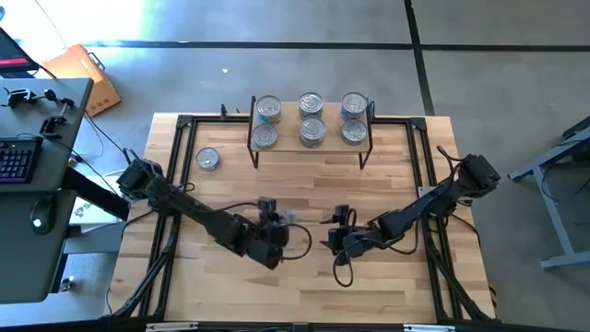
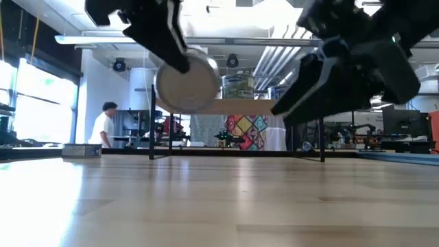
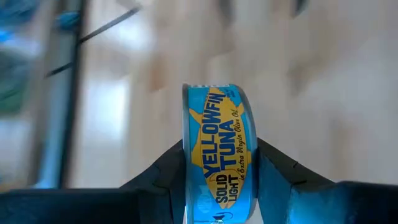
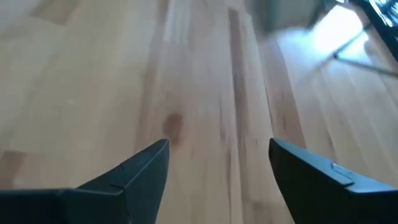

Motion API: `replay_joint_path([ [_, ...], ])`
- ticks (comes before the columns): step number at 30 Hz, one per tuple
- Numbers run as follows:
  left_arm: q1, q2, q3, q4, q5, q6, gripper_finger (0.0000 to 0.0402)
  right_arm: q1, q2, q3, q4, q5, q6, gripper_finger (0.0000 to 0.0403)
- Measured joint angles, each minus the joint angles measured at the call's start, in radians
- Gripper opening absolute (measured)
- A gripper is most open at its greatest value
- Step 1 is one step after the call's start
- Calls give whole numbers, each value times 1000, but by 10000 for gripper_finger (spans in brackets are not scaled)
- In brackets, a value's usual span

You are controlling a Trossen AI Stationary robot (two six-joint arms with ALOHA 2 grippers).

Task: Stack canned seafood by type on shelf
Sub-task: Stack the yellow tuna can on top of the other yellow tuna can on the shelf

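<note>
My left gripper [image 1: 279, 219] is shut on a canned seafood tin [image 3: 219, 155] with a blue and yellow tuna label. The tin's silver face [image 2: 187, 82] shows in the low view, well above the table. My right gripper [image 4: 217, 168] stands open over bare wood near the table's middle [image 1: 336, 231], with nothing between its fingers. The shelf [image 1: 289, 124] stands at the far edge with several tins on its top in two rows. One more tin [image 1: 208, 159] rests flat on the table at the far left. My left gripper pinches the tin between its two fingers [image 3: 165, 171], one on each flat face, with the labelled side wall [image 3: 217, 180] showing between them. The fingers slant downward. The tin stands on edge in the hold, lifted clear of the table.
Black frame rails [image 1: 175, 157] run along the table's left, right and far sides. A dark desk with a keyboard [image 1: 18, 157] stands beyond the left edge. Bare wood [image 1: 304, 286] lies near the front edge. A person [image 2: 106, 127] stands in the room behind.
</note>
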Motion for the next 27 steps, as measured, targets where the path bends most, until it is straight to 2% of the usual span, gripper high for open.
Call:
replay_joint_path([
  [2,6,0,36,-116,-81,-27,121,0,0,-17,2,12,39,265],
  [7,34,-6,99,-364,-408,-44,121,1,0,-63,79,14,95,261],
  [10,91,-18,124,-463,-513,-48,121,1,0,-93,145,16,96,261],
  [14,217,-39,125,-492,-521,-31,121,1,0,-120,196,16,96,261],
  [19,374,-41,125,-501,-509,81,121,1,0,-143,238,15,104,261],
  [27,523,-38,124,-434,-414,198,131,1,-1,-154,263,13,104,261],
])
